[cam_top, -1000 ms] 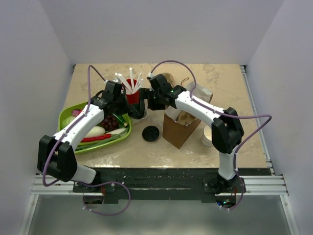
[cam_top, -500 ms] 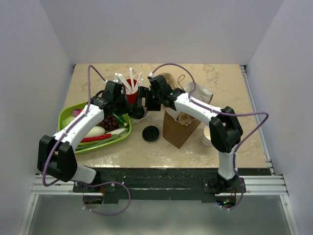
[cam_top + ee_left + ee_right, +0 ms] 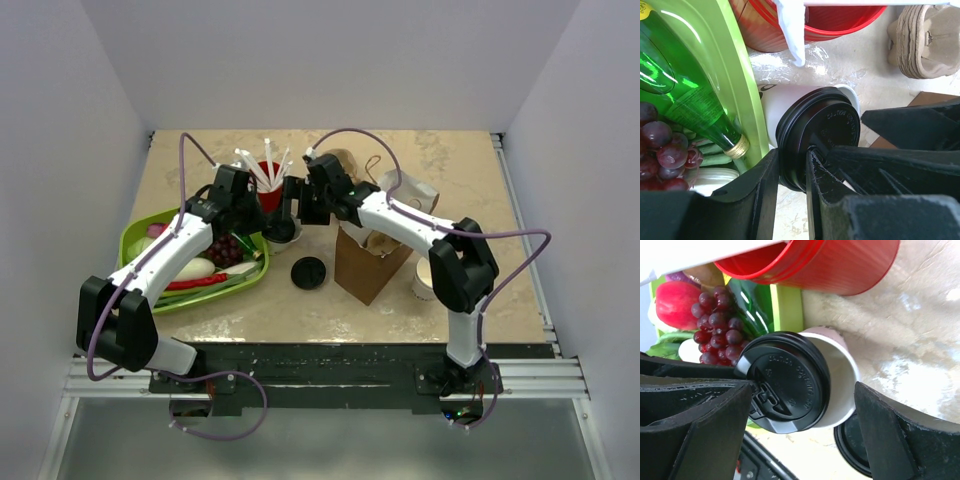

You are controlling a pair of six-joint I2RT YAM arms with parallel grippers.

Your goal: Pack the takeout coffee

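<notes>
The takeout coffee, a white paper cup with a black sip lid, stands beside the green tray. In the left wrist view my left gripper is shut on the rim of its lid. The lid sits askew, and the cup's white rim shows past it. In the right wrist view my right gripper is open, its jaws wide on either side of the cup. In the top view both grippers, left and right, meet over the cup.
A brown paper bag stands right of the cup. A loose black lid lies in front of the cup and a lidless white cup beyond the bag. A red cup of wrapped straws is behind. The tray holds grapes and a green bottle.
My right gripper has shifted slightly left and back, closer around the cup. The left gripper and the cup have not visibly moved.
</notes>
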